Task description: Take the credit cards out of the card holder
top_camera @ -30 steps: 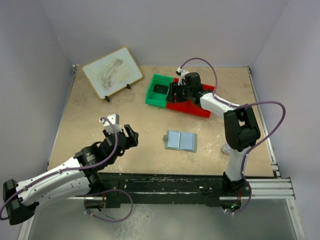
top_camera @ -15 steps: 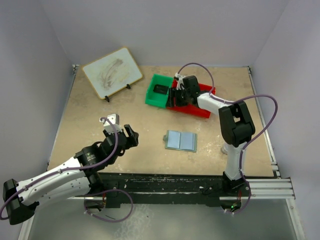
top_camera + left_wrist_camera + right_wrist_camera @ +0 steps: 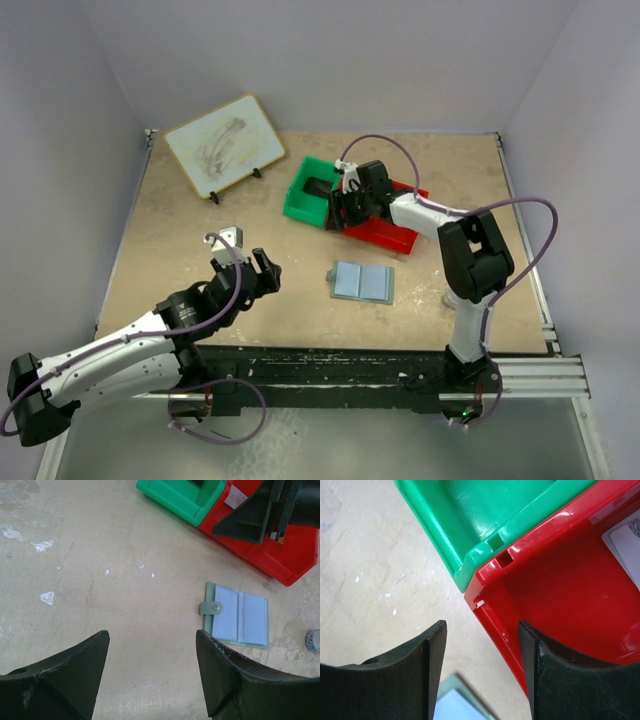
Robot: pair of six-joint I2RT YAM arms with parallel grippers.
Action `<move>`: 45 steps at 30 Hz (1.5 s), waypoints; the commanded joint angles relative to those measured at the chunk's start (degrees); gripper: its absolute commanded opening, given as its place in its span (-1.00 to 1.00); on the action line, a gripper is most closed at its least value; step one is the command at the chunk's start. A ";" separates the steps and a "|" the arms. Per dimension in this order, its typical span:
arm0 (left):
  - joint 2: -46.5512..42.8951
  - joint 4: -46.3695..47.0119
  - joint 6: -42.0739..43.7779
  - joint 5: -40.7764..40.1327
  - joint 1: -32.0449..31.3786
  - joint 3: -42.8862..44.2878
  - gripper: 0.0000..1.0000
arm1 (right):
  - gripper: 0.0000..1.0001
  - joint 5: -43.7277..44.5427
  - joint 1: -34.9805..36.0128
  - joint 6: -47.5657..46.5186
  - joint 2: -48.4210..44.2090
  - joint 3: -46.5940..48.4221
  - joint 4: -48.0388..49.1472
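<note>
The card holder [image 3: 362, 282] lies open, flat on the table [image 3: 300, 250], lower centre of the top view. The left tool [image 3: 150, 647] and right tool [image 3: 481, 630] both stand apart, empty. It is probably light and floppy; pinch it at the tab [image 3: 210, 608] edge.

Pale lilac walls [image 3: 330, 60] enclose a scuffed, perhaps wooden, tabletop [image 3: 180, 220].

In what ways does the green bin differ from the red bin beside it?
The green bin holds a black object; the red bin holds a pale card. The red bin looks longer than the green bin. In the top view the green bin lies left of the red bin. Both are open plastic bins, touching side by side.
</note>
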 commanded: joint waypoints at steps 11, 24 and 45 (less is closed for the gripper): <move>1.69 3.68 -0.77 0.77 -0.09 1.65 0.36 | 0.29 9.29 0.33 -1.30 -25.41 -15.36 1.65; -1.53 -7.20 -3.86 -16.16 -0.17 8.63 0.45 | 1.00 34.79 0.19 5.44 -66.47 -36.81 8.91; -1.27 -26.42 9.37 -46.05 -0.13 28.46 0.47 | 1.00 55.09 0.23 3.01 -97.50 -44.26 15.65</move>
